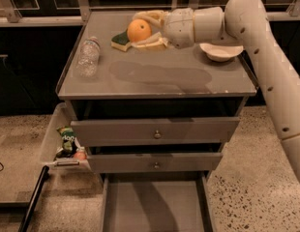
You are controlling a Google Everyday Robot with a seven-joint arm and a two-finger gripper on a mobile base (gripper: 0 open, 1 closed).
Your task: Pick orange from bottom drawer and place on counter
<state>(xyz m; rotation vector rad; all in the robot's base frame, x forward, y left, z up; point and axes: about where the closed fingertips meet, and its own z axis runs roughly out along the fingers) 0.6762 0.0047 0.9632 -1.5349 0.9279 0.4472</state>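
The orange (139,30) is held between the cream fingers of my gripper (142,31), above the back middle of the grey counter (155,79). The arm reaches in from the right. The gripper is shut on the orange, which hangs over a green and yellow sponge (120,39). The bottom drawer (155,204) is pulled open below the cabinet and shows nothing inside.
A clear plastic bottle (87,56) lies at the counter's left side. A white bowl (221,51) sits at the back right. Two knobbed drawers (156,134) are shut. A side bin (52,140) on the left holds snack packets and a small reddish item.
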